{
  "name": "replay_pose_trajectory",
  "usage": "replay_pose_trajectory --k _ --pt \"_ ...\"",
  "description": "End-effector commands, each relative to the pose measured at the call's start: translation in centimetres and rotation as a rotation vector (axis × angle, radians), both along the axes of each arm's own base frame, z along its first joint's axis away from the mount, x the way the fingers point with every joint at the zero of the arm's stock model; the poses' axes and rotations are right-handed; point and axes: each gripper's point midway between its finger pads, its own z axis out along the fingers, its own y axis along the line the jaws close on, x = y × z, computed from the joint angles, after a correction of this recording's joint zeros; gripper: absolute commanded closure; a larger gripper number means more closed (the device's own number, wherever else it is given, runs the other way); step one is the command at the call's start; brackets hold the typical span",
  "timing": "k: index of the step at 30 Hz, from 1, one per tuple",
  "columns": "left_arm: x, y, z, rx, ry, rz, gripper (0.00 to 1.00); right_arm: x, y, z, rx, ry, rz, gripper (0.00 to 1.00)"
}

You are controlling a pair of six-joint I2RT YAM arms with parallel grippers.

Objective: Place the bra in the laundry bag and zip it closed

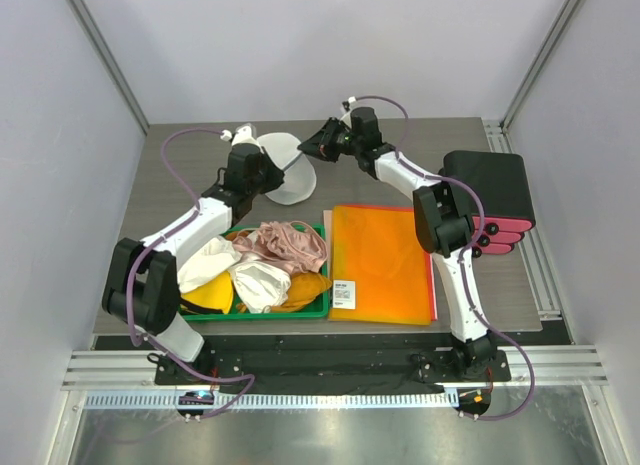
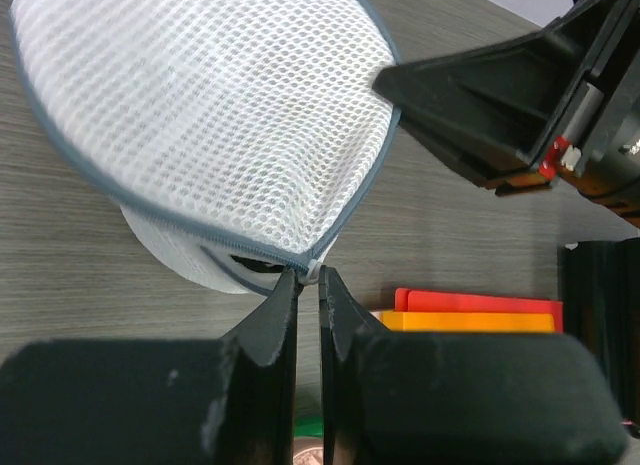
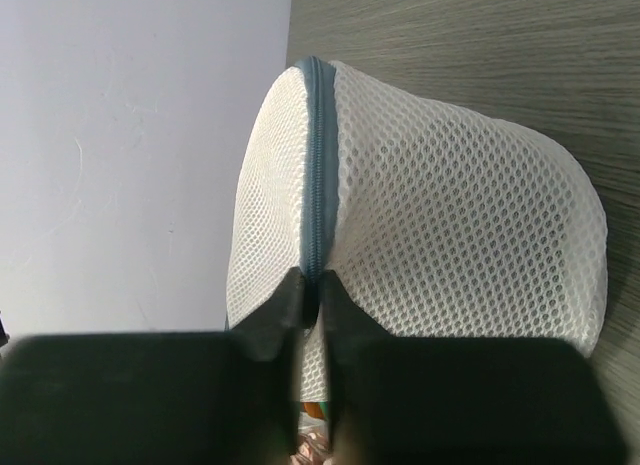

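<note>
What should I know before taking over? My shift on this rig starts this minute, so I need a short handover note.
Left gripper: shut on the laundry bag at its rim, where the zipper ends.
Right gripper: opening at the bag's zipper seam, on the other side.
Bag: far-centre of the table, between both arms.
Bra: not seen outside the bag. A dark sliver shows in the open gap and may be it.
Done: bra apparently inside.
Left: zip the gap shut, then release.
</note>
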Motion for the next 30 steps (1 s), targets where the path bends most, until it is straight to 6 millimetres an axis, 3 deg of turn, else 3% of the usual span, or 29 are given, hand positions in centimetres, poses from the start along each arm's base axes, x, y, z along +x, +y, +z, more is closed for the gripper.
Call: replay_pose_trajectory --k 1,4,5,6,7,8,9,12,17,25,30 --pt "-0.6 0.2 1.8 -0.03 -0.023 -0.033 1.0 4.0 -4.4 3.3 -0.065 -0.137 -0.168 0.69" --pt "-0.2 -0.5 2.3 -0.058 -0.032 -0.048 1.0 1.7 -4.6 3.6 -0.118 -0.105 -0.201 0.5" --pt "-0.2 -0.7 2.4 -0.066 -0.032 -0.06 1.0 0.3 -4.6 1.9 -0.152 -0.071 -0.2 0.42" --pt "0.0 -1.0 2.5 -0.071 -0.033 -0.068 1.0 -0.3 -5.1 3.4 -0.161 -0.093 -0.231 0.38" --pt "0.1 -1.2 2.6 -0.075 -0.033 -0.073 1.0 -1.0 -5.2 3.5 -0.168 -0.092 -0.241 0.36" --pt "0.1 -1.3 2.5 -0.077 -0.033 -0.074 1.0 -2.2 -5.4 1.9 -0.182 -0.06 -0.236 0.32" --pt "0.2 -1.4 2.6 -0.079 -0.033 -0.075 1.0 -2.9 -5.1 3.2 -0.161 -0.081 -0.229 0.31" --pt "0.0 -2.4 1.9 -0.095 -0.017 -0.112 1.0 -4.8 -3.4 3.3 -0.122 -0.075 -0.17 0.3" --pt "0.0 -2.9 1.5 -0.098 -0.007 -0.125 1.0 -6.2 -1.8 3.6 -0.106 -0.081 -0.152 0.3" --pt "0.0 -3.5 1.8 -0.093 -0.013 -0.144 1.0 -6.9 0.7 3.6 -0.078 -0.07 -0.112 0.31" --pt "-0.1 -3.6 1.7 -0.093 -0.01 -0.15 1.0 -7.2 1.7 2.9 -0.079 -0.054 -0.105 0.41"
